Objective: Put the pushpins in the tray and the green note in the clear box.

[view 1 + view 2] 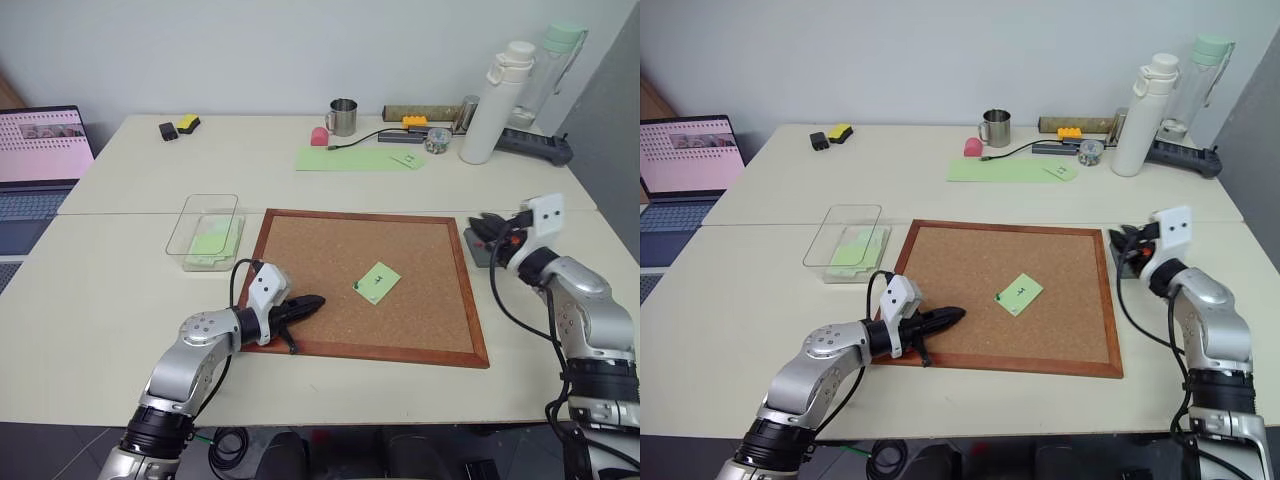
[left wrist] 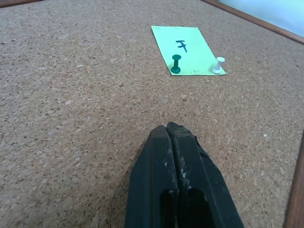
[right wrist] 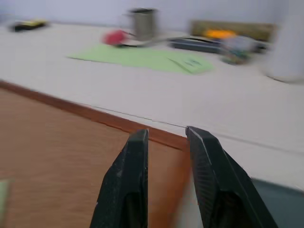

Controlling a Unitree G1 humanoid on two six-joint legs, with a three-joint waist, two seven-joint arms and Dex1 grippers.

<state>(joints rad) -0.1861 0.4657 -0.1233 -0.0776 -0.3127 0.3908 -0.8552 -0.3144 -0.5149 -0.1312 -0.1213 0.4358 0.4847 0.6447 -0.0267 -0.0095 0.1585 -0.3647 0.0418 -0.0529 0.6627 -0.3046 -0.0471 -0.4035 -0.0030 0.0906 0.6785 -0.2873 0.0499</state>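
In the head views, one cork board (image 1: pixel 340 275) is seen on the desk (image 1: pixel 120 320), and one green note (image 1: pixel 377 282) lies on it right of centre, bearing a dark handwritten mark that cannot be read from here. One clear box (image 1: pixel 205 230) stands just beside the board's left edge, with a light green sheet seen inside it. One dark tray (image 1: pixel 478 248) sits at the board's right edge, partly hidden by the right gripper (image 1: pixel 492 229), which is held over it; its contents cannot be made out. The left gripper (image 1: pixel 303 305) is seen low over the board's near left part, well apart from the note. At the far side of the desk one long green sheet (image 1: pixel 350 158), one metal mug (image 1: pixel 343 117) and two bottles (image 1: pixel 495 100) are seen, and one laptop (image 1: pixel 35 160) stands to the left.

In the left wrist view, the left gripper (image 2: pixel 172 130) is shown closed tight and holding nothing. Ahead of it the note (image 2: pixel 183 47) is marked with a sign like "F". Two pushpins stand on the note's near edge: one dark green (image 2: pixel 176 64), one white (image 2: pixel 219 65).

In the right wrist view, the right gripper (image 3: pixel 166 137) is shown with a narrow gap between its fingers (image 3: pixel 126 185), empty, over the board's frame. A corner of the tray (image 3: pixel 280 199) is seen beside it.
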